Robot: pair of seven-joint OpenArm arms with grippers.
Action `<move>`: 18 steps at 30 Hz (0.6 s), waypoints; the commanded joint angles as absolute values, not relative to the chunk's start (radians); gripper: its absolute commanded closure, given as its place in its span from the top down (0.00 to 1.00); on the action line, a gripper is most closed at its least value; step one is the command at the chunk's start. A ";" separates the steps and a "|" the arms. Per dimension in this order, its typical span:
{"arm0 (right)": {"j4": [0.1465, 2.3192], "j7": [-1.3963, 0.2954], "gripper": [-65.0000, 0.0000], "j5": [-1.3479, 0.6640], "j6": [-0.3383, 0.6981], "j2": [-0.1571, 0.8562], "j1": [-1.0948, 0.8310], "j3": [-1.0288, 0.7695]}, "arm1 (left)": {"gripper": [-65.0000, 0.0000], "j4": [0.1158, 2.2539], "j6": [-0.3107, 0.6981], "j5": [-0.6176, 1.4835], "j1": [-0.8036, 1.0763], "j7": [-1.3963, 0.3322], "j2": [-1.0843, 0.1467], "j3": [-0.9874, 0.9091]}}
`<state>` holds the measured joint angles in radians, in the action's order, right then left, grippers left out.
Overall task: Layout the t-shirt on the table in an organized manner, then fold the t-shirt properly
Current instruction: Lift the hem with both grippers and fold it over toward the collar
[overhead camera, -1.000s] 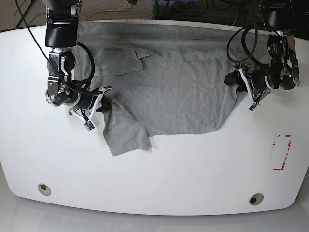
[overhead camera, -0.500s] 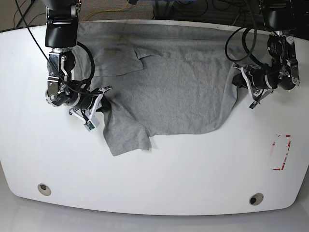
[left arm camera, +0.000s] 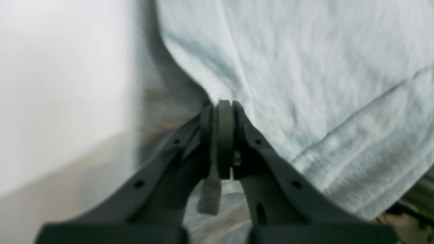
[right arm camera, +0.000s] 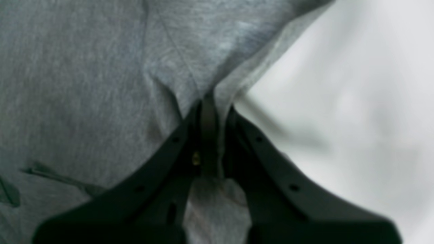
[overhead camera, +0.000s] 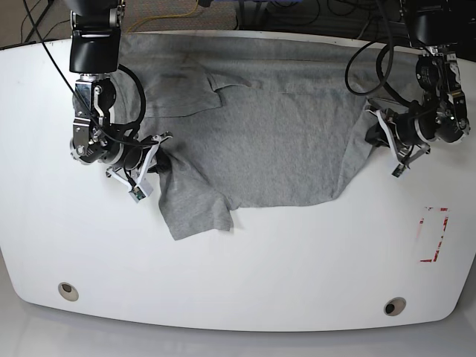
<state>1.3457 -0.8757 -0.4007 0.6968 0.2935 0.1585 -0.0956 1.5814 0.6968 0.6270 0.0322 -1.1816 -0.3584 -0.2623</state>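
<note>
- While spread across the far half of the table (overhead camera: pixel 238 282), the t-shirt (overhead camera: pixel 260 141) lies rumpled, one sleeve trailing toward the near edge.
- Left gripper (overhead camera: pixel 381 136): arm reaching down from the far edge, wrist bent inward; jaws pinched on the shirt's side edge.
- Right gripper (overhead camera: pixel 158 154): arm likewise descending, wrist angled inward; jaws clamped on a cloth fold beside the sleeve.

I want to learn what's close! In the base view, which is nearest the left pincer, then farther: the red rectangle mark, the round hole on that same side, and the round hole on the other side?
From the left pincer, which is shut on the t-shirt:
1. Red rectangle mark, just below it on the view's right.
2. Right-hand round hole, near the front edge.
3. Left-hand round hole, far across the table.
</note>
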 commanded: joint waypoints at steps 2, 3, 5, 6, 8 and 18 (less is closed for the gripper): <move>1.368 -0.860 0.00 -0.423 0.698 0.308 0.186 -0.145 | 0.00 1.613 0.698 0.636 0.010 -1.171 -0.378 -0.288; 1.368 -0.860 0.00 -0.423 0.698 0.308 0.186 -0.153 | 0.00 1.621 0.698 0.636 0.002 -1.171 -0.378 -0.291; 1.368 -0.860 0.00 -0.418 0.698 0.311 0.189 -0.160 | 0.00 1.630 0.698 0.636 -0.016 -1.170 -0.378 -0.292; 1.368 -0.860 0.00 -0.417 0.698 0.311 0.194 -0.160 | 0.00 1.632 0.698 0.636 -0.022 -1.170 -0.380 -0.292; 1.368 -0.862 0.00 -0.417 0.698 0.318 0.209 -0.162 | 0.00 1.632 0.698 0.636 -0.036 -1.170 -0.384 -0.292; 1.368 -0.863 0.00 -0.420 0.698 0.341 0.245 -0.159 | 0.00 1.632 0.698 0.634 -0.119 -1.165 -0.447 -0.288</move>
<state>1.3476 -0.8841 -0.4057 0.6926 0.3267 0.2111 -0.1555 1.6131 0.6968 0.6102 -0.0826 -1.1885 -0.4141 -0.2874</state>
